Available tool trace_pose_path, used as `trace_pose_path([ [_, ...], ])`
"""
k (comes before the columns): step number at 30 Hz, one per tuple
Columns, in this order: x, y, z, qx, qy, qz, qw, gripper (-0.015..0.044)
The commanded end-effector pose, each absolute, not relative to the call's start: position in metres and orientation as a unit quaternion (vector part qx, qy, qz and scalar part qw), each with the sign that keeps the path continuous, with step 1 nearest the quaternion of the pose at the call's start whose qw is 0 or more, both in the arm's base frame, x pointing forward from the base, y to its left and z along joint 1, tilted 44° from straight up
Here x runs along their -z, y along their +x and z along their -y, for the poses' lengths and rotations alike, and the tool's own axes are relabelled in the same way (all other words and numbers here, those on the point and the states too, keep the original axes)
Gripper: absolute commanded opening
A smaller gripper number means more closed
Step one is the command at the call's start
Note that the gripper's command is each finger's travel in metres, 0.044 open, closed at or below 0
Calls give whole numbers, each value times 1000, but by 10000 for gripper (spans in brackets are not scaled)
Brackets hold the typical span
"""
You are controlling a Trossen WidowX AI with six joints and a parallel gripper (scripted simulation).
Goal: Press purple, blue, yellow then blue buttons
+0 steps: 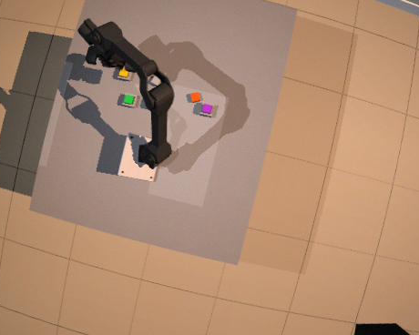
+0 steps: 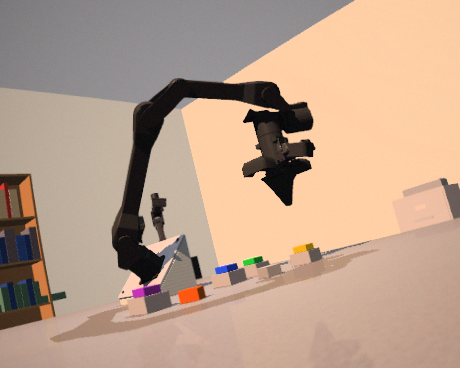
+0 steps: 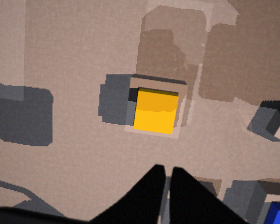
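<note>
The arm (image 2: 140, 150) is seen stretched high above the table (image 2: 365, 310), with the gripper (image 2: 285, 192) pointed down and held well clear of the surface. Its fingers are closed together, and nothing is held between them. The yellow button (image 3: 156, 111) is found just ahead of the fingertips in the wrist view, well below them. The blue button (image 2: 226, 268) lies behind the gripper, toward the arm's base, and the green button (image 2: 253, 260) is set beside the blue one. The purple button (image 2: 146, 291) sits farthest from the gripper, with an orange block (image 2: 192, 294) just beside it.
</note>
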State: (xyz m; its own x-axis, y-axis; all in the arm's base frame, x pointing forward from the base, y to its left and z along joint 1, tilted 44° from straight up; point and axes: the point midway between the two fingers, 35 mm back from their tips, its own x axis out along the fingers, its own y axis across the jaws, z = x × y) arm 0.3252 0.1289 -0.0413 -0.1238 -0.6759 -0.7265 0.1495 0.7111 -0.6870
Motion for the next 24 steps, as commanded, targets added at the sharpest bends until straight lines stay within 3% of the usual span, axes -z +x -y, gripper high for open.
trace_pose_path([
  [1, 48, 329, -130, 329, -191, -675, 632, 20],
  [7, 90, 322, -91, 329, -191, -675, 632, 20],
  [24, 104, 319, -77, 329, -191, -675, 632, 20],
])
